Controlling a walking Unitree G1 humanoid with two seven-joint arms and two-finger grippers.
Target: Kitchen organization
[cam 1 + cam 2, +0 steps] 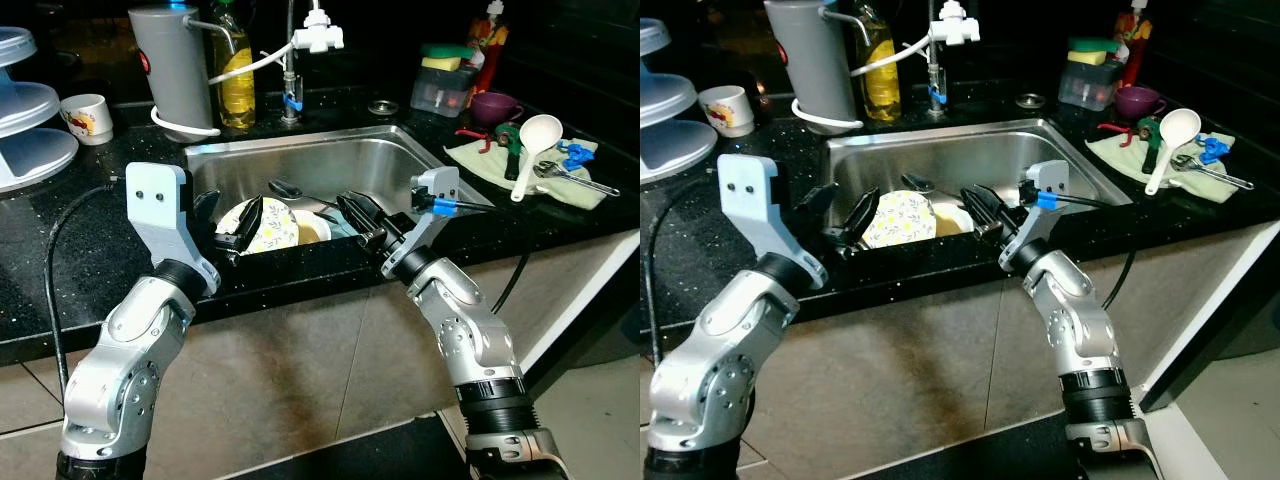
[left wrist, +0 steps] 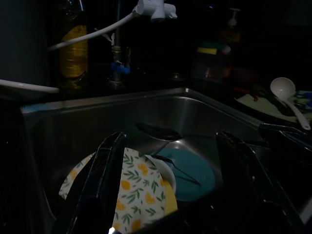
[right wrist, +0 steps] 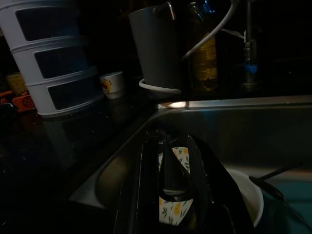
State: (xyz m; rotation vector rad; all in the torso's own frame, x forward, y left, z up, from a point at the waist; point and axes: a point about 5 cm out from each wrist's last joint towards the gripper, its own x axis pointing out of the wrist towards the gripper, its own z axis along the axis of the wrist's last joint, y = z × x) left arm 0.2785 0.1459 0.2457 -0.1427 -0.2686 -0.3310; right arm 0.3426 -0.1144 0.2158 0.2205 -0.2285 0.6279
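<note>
I see floral plate (image 1: 268, 226): white with yellow flowers and green leaves, tilted on edge at sink's (image 1: 330, 150) front left | white bowl (image 1: 312, 229): just beside plate, yellowish inside | teal plate (image 2: 192, 168): flat on sink floor, dark utensil (image 2: 178, 168) lying across it | all inside steel sink

White plate (image 1: 270, 226) with yellow flowers and green leaves, teal plate (image 2: 192, 168), steel sink (image 1: 330, 160), speckled black tabletop (image 1: 60, 250), white ladle (image 1: 535, 140)
</note>
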